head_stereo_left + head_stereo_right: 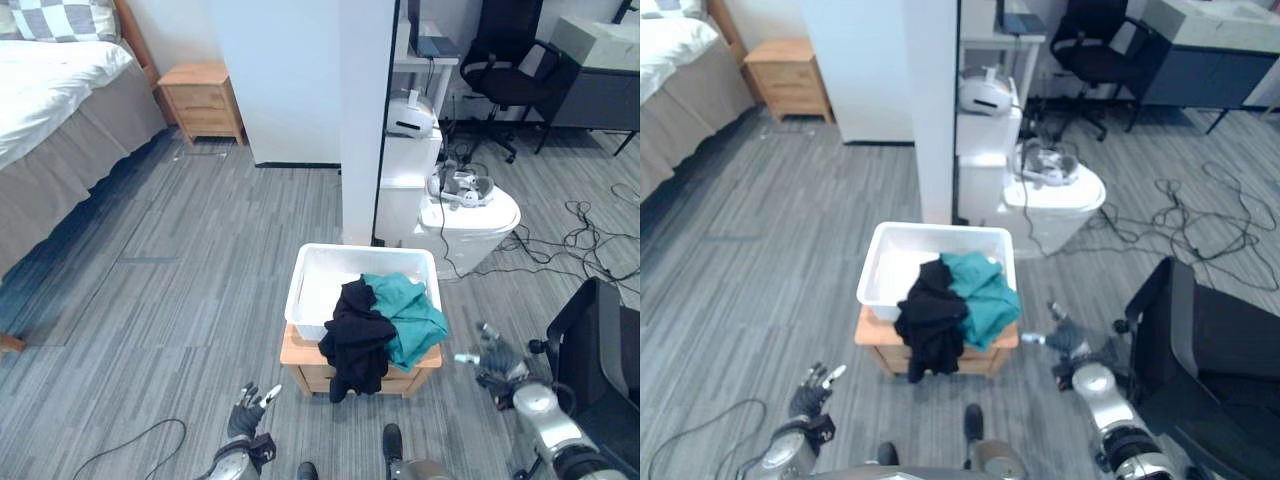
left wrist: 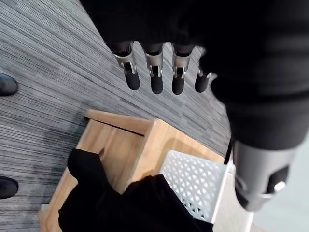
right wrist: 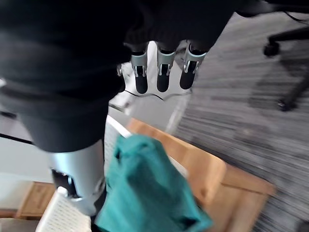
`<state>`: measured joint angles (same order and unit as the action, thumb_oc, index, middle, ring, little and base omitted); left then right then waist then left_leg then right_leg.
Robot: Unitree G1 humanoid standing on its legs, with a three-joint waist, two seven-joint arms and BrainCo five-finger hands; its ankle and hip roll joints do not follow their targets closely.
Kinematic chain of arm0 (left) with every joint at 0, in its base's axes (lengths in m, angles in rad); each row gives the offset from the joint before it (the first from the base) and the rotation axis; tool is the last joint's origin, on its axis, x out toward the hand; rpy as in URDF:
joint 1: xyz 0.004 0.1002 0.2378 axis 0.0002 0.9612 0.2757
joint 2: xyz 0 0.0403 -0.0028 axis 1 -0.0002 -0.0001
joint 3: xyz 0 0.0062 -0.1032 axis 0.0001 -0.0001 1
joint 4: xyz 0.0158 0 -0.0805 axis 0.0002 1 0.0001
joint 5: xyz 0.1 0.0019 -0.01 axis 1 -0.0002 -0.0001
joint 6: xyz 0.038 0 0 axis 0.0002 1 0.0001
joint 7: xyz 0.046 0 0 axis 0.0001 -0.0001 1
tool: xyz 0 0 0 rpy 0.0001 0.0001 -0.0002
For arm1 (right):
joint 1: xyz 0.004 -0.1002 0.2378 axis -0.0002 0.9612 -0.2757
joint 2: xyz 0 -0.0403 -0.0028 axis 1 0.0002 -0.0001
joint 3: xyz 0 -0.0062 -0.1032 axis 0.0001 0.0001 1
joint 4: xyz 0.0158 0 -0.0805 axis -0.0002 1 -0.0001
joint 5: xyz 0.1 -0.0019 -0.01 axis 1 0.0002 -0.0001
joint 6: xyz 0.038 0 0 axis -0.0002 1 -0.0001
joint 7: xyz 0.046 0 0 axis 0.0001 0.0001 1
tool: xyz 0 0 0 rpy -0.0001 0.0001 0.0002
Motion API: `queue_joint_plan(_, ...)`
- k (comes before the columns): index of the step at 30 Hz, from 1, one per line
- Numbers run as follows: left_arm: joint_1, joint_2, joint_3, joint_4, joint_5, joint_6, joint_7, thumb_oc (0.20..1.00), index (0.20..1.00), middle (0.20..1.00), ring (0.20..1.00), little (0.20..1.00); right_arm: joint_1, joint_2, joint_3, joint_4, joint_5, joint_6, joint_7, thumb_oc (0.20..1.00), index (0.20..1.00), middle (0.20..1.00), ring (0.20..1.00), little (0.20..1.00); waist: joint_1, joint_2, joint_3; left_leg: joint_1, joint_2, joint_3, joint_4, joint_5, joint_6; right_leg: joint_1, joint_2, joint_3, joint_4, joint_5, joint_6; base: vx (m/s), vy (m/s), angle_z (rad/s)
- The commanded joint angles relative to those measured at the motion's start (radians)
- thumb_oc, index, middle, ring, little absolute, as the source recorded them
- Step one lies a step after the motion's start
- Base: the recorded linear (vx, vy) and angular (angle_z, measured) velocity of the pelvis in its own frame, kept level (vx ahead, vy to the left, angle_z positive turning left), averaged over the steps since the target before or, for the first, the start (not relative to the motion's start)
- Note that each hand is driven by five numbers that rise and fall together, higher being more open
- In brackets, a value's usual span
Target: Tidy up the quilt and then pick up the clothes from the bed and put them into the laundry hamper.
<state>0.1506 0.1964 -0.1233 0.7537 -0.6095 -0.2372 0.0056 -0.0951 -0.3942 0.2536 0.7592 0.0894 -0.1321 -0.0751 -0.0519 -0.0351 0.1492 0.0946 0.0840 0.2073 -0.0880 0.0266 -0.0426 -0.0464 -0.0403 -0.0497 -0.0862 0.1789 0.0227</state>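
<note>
A white laundry hamper (image 1: 330, 270) stands on a low wooden stand (image 1: 300, 362) in the middle of the floor. A black garment (image 1: 355, 335) and a teal garment (image 1: 405, 310) lie in it and hang over its near rim. My left hand (image 1: 245, 412) is low at the hamper's near left, open and holding nothing. My right hand (image 1: 495, 358) is to the hamper's right, open as well, with straight fingers (image 3: 161, 72) and nothing in it. The bed (image 1: 50, 110) with its white quilt is far off at the upper left.
A wooden nightstand (image 1: 203, 100) stands by the bed. A white pillar (image 1: 365, 110) rises behind the hamper, with a white round table (image 1: 475, 225) and cables on the floor to its right. A dark office chair (image 1: 500, 70) is further back, and a black office chair sits close on the right.
</note>
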Motion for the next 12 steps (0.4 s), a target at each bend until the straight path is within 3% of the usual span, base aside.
queue_joint_plan(1, -0.052, 0.003, -0.002, 0.02, 0.016, -0.013, -0.018, 1.0, 1.0, 1.0, 1.0, 1.0, -0.085, -0.006, 0.0, 0.017, 0.035, -0.051, 0.015, 1.0, 1.0, 1.0, 1.0, 1.0, 0.005, -0.018, -0.016, 0.055, -0.053, 0.007, 0.001, -0.06, 0.013, 0.123, -0.008, 0.011, -0.001, -0.108, 0.079, -0.01, 0.002, 0.04)
queue_joint_plan(7, -0.054, 0.001, 0.002, 0.039, 0.021, -0.017, -0.022, 1.0, 1.0, 1.0, 1.0, 1.0, -0.085, 0.002, 0.0, 0.043, 0.035, -0.057, 0.019, 1.0, 1.0, 1.0, 1.0, 1.0, 0.007, -0.017, -0.018, 0.055, -0.054, 0.006, 0.001, -0.061, 0.014, 0.123, -0.008, 0.011, -0.001, -0.108, 0.079, -0.03, 0.004, 0.03)
queue_joint_plan(8, -0.098, -0.018, 0.044, 0.249, 0.03, 0.042, -0.07, 1.0, 1.0, 1.0, 1.0, 1.0, -0.075, 0.103, -0.012, 0.355, 0.059, -0.018, 0.072, 1.0, 1.0, 1.0, 1.0, 1.0, 0.013, -0.01, -0.032, 0.066, -0.07, -0.007, 0.001, -0.077, 0.032, 0.14, -0.011, 0.012, -0.001, -0.114, 0.079, -0.17, 0.022, 0.01)
queue_joint_plan(10, -0.114, -0.022, 0.05, 0.324, 0.105, 0.077, -0.064, 1.0, 1.0, 1.0, 1.0, 1.0, -0.054, 0.128, -0.037, 0.465, 0.077, 0.043, 0.077, 1.0, 1.0, 1.0, 1.0, 1.0, 0.02, -0.004, -0.046, 0.065, -0.078, -0.014, 0.001, -0.08, 0.039, 0.139, -0.014, 0.005, -0.001, -0.111, 0.081, -0.13, 0.013, 0.08)
queue_joint_plan(12, -0.111, -0.02, 0.043, 0.364, 0.148, 0.074, -0.056, 1.0, 1.0, 1.0, 1.0, 1.0, -0.05, 0.133, -0.059, 0.489, 0.095, 0.044, 0.087, 1.0, 1.0, 1.0, 1.0, 1.0, 0.024, -0.001, -0.053, 0.067, -0.083, -0.018, 0.001, -0.081, 0.042, 0.14, -0.015, -0.001, -0.001, -0.109, 0.084, -0.03, 0.0, 0.03)
